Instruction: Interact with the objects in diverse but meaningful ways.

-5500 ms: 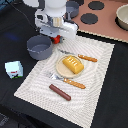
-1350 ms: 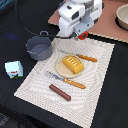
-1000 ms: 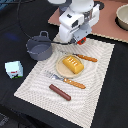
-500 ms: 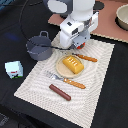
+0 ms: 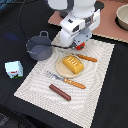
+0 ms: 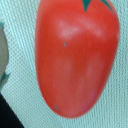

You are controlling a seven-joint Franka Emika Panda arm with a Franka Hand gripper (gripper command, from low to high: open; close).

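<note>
i have the arm bent low over the far side of the woven mat [image 5: 35,85], and the gripper [image 5: 80,44] sits right above the red tomato [image 6: 75,55], which fills my wrist view. i cannot tell how wide the jaws stand. the grey pot [image 5: 39,47] looks empty; the yellow bread piece [image 5: 73,63] lies on the tan plate [image 5: 62,69].

A red tomato [image 6: 77,57] with a green stem tip fills most of the wrist view. It lies on a pale woven cloth [image 6: 20,85].
</note>
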